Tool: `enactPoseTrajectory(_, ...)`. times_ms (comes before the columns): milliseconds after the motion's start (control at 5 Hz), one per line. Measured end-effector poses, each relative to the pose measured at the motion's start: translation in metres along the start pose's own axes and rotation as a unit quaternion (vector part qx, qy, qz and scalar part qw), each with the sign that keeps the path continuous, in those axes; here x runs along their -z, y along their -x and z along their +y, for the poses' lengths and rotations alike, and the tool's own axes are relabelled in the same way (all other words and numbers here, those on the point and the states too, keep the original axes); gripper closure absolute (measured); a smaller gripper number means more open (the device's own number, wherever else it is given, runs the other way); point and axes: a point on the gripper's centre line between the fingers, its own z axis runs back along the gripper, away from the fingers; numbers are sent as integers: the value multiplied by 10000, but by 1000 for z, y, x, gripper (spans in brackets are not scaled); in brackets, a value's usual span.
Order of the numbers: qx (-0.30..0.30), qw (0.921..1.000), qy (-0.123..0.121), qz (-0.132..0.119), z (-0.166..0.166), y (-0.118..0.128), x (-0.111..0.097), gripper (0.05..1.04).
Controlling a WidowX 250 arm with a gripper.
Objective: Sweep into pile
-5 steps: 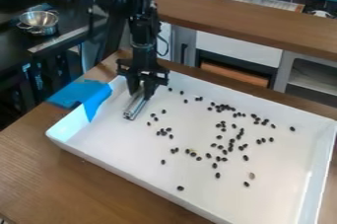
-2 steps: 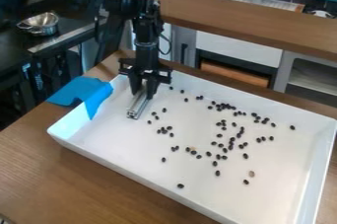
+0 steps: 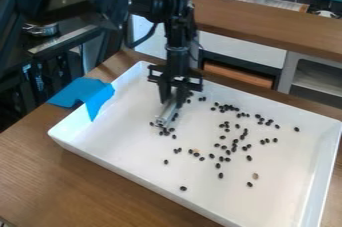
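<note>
The tool (image 3: 172, 99) hangs over the far left part of the white tray (image 3: 110, 157), its fingers narrow around a metal bar (image 3: 166, 116). The bar slants down from the fingers toward the near edge of the tray, and its lower end is at a small group of dark beans (image 3: 167, 133). Compared with the earlier frames, tool and bar are farther from the tray's left edge, moved toward the right; a few beans that lay right of the bar are now close around it, and at least 2 show along its right side. The larger scatter of beans (image 3: 234, 142), over the middle and right of the tray, looks the same as before, with no pile formed. 1 tan bean (image 3: 255, 176) lies toward the right edge, and 1 dark bean (image 3: 183, 188) sits alone by the near edge.

The tray's raised walls enclose the beans on the bench (image 3: 67, 181). A blue sheet (image 3: 81, 94) drapes over the left wall, well apart from the bar. At upper left, the black arm now partly covers the metal bowl (image 3: 43, 30). Behind the tray runs a raised wooden counter (image 3: 267, 26).
</note>
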Motion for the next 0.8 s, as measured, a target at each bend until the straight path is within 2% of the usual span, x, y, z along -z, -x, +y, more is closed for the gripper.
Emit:
enactPoseTrajectory(400,-7,10000,5,-12,-9,4,5,716)
enactPoseTrajectory(800,69,9998,-76,-153,-24,10,5,716)
